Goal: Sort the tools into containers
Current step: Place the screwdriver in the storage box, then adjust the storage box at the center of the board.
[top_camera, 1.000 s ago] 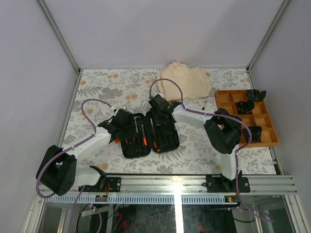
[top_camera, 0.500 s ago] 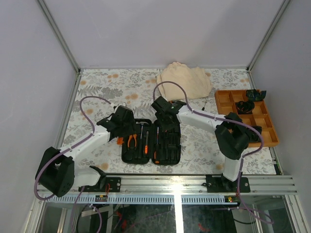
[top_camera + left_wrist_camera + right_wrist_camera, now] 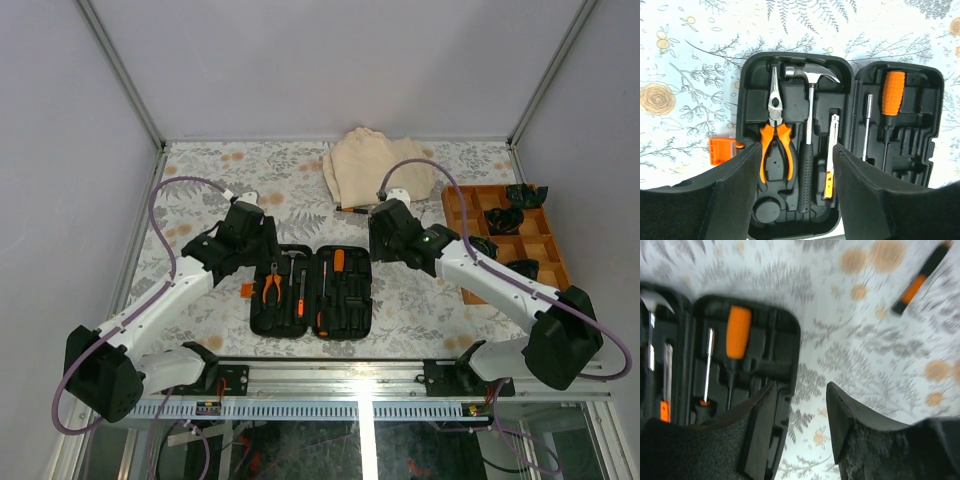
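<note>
Black hard-plastic tool case (image 3: 751, 95) lies open flat on floral table cover (image 3: 200, 180), centre-near, two halves side by side, orange latch (image 3: 720, 151) sticking out on its left edge. Left half holds orange-handled pliers (image 3: 774, 135), a hammer (image 3: 809, 100) with its head toward the far end, and a slim metal tool with an orange end (image 3: 831, 150). Right half holds an orange-handled screwdriver (image 3: 893, 92) and a thin metal shaft (image 3: 867, 125); the other slots in that half look unfilled.

Left gripper (image 3: 796, 150) hovers above the case's left half, jaws apart at a medium gap, nothing between them. Right gripper (image 3: 801, 387) hovers over the case's right edge and the table beside it, jaws apart too, nothing held.

One black-and-orange tool (image 3: 920, 276) lies loose on the table, outside the case, just by the near edge of the beige folded cloth (image 3: 375, 165); blurred, type cannot tell.

Orange compartment tray (image 3: 455, 205) sits at the right side with black items (image 3: 525, 195) in some cells; what they are is unclear.
</note>
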Controlling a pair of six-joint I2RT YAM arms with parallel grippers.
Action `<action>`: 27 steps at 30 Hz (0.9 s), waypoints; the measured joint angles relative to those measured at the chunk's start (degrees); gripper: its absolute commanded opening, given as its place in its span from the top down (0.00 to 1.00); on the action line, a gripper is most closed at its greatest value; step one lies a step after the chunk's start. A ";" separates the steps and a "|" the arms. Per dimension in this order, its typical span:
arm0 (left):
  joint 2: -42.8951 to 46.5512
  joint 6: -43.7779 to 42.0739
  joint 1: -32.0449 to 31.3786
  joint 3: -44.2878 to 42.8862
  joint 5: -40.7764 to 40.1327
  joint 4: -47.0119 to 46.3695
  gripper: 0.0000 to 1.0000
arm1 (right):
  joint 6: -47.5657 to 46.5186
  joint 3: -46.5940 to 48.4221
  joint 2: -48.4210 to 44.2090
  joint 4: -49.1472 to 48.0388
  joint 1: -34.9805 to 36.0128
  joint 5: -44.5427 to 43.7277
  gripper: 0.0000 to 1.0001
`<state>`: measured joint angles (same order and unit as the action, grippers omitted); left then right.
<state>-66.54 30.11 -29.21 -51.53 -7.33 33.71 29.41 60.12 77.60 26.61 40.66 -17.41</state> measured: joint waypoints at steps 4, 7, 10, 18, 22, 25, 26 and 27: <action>-0.09 -2.03 0.00 -0.17 -1.53 0.90 0.43 | 3.08 -7.10 0.24 -0.81 0.22 5.88 0.50; -0.13 -2.69 0.00 -0.17 -1.95 1.49 0.43 | 5.64 -12.26 -0.15 -2.21 0.22 9.99 0.53; -0.11 -2.71 0.00 -0.09 -2.14 1.73 0.43 | 7.80 -16.48 -1.86 -3.50 0.22 13.07 0.58; 0.24 -2.47 0.00 0.87 -2.16 1.92 0.43 | 9.77 -20.11 -2.73 -8.72 0.22 20.26 0.58; 0.31 -2.45 0.00 0.87 -2.16 1.95 0.43 | 9.84 -21.05 -2.56 -10.08 0.22 23.08 0.61; 0.31 -2.45 0.00 0.87 -2.19 1.92 0.43 | 9.79 -21.44 -1.07 -10.69 0.22 24.20 0.69; 0.31 -2.45 0.00 0.90 -2.19 1.95 0.43 | 9.70 -21.44 -0.39 -10.84 0.22 24.46 0.72; 0.31 -2.45 0.00 0.87 -2.19 1.92 0.43 | 9.68 -21.42 0.44 -10.91 0.22 24.52 0.74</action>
<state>-66.24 27.66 -29.21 -50.65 -9.52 35.64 39.09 38.70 78.04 15.70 40.88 7.11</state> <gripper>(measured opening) 0.571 0.323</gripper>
